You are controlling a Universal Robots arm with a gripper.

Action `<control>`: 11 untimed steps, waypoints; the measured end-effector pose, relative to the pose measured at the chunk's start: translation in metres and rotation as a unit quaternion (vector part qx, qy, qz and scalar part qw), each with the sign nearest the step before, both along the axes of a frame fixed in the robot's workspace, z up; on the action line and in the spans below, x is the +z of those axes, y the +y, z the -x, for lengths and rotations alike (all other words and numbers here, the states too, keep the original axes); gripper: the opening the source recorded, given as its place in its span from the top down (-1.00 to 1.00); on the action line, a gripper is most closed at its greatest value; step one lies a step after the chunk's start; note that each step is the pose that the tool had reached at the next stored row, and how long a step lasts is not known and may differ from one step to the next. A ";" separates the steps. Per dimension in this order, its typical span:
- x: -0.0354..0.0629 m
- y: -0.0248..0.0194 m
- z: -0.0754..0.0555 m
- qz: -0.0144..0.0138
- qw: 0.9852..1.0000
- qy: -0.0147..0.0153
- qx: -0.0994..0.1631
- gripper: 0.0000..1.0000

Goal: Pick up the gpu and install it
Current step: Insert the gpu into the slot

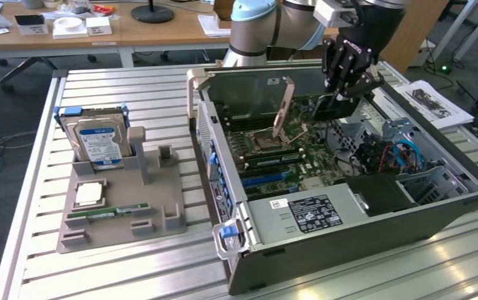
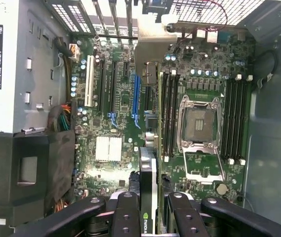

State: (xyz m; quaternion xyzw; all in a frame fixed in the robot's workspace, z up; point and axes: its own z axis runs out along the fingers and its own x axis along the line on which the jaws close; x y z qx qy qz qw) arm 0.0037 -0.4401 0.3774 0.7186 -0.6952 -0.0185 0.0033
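My gripper [image 1: 340, 94] hangs over the open computer case [image 1: 222, 156], shut on the gpu [image 1: 335, 108], a thin dark card held on edge above the far part of the motherboard [image 1: 285, 153]. In the wrist view the black fingers [image 2: 125, 215] clamp both faces of the gpu [image 2: 149, 187], which runs edge-on away from my gripper [image 2: 150, 212] to its silver bracket [image 2: 152, 47]. The card hovers clear of the board, roughly in line with the blue expansion slots [image 2: 136, 98] and beside the RAM slots [image 2: 169, 113].
A grey fixture tray [image 1: 118, 231] on the exterior view's left holds a blue-labelled hard drive [image 1: 99, 142], a CPU [image 1: 89, 194] and a green RAM stick [image 1: 109, 213]. Inside the case are the power supply [image 1: 305, 212], the open CPU socket [image 2: 199, 121] and cables [image 1: 388, 153]. Papers [image 1: 433, 101] lie right of the case.
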 end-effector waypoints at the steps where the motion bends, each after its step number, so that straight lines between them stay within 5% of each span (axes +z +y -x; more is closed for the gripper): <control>1: -0.0009 0.0000 0.000 0.000 1.000 0.000 0.000 0.47; 11: -0.0057 0.0000 0.000 0.000 1.000 0.000 0.000 0.47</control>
